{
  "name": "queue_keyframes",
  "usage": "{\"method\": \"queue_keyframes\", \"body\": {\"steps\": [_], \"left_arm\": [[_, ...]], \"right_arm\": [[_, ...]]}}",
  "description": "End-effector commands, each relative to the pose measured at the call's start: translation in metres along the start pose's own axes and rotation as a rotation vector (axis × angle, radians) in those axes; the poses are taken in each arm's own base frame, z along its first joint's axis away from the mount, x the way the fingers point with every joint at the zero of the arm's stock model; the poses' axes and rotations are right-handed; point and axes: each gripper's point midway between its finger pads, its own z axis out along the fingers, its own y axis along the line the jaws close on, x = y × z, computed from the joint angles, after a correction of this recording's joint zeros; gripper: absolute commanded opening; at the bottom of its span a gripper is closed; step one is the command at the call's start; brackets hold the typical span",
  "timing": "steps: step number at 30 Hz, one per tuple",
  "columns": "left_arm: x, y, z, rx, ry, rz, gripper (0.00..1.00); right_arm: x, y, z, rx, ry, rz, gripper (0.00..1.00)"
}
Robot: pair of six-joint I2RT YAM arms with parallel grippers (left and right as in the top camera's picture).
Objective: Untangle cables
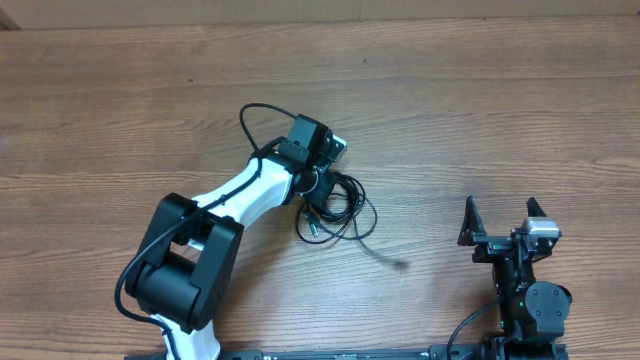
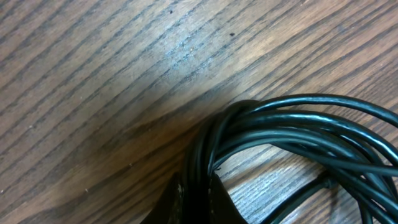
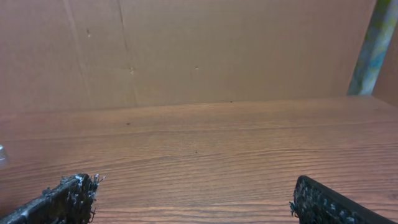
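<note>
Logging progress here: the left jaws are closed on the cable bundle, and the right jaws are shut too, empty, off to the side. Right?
Not quite: the jaws of the right gripper stand wide open, as the right wrist view shows. The left gripper is shut on the cables.

Black-and-white left arm (image 1: 238, 192), black right arm (image 1: 530, 300)

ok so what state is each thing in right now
cables, tangled in one bundle, lying on the table, pinched at one edge
left end effector, shut on the cables
right end effector, open, empty, apart from the cables
</note>
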Motion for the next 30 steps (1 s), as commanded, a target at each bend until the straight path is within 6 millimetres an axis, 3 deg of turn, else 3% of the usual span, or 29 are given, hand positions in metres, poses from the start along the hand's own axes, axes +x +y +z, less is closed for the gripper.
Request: {"method": "queue_keyframes", "body": {"steps": [1,5,9,13,17,20,24,27,30], "left_arm": [[0.001,0.004,0.006,-0.019,0.018,-0.014,0.04],[-0.022,0.014,-0.029,-0.08,-0.015,-0.015,0.04],[-0.055,0.015,-0.084,-0.119,-0.091,-0.047,0.04],[-0.078,0.014,-0.142,-0.142,-0.192,-0.195,0.04],[-0.085,0.009,-0.19,-0.117,-0.297,-0.394,0.04],[-0.078,0.012,-0.199,-0.135,-0.299,-0.459,0.04],[-0.047,0.041,-0.192,-0.317,-0.238,-0.641,0.04],[-0.02,0.052,-0.176,-0.396,-0.183,-0.829,0.04],[0.008,0.051,-0.147,-0.42,-0.122,-1.033,0.04]], "right_arm": [[0.001,0.0,0.0,0.001,-0.006,-0.002,1.0],[0.001,0.0,0.0,0.001,-0.006,-0.002,1.0],[0.001,0.0,0.0,0.001,-0.006,-0.002,1.0],[0.001,0.0,0.0,0.001,-0.006,-0.002,1.0],[0.001,0.0,0.0,0.001,-0.006,-0.002,1.0],[0.001,0.0,0.0,0.001,-0.006,-0.001,1.0],[0.001,0.0,0.0,0.001,-0.006,-0.002,1.0],[0.001,0.0,0.0,0.001,-0.006,-0.002,1.0],[0.001,0.0,0.0,0.001,-0.006,-0.002,1.0]]}}
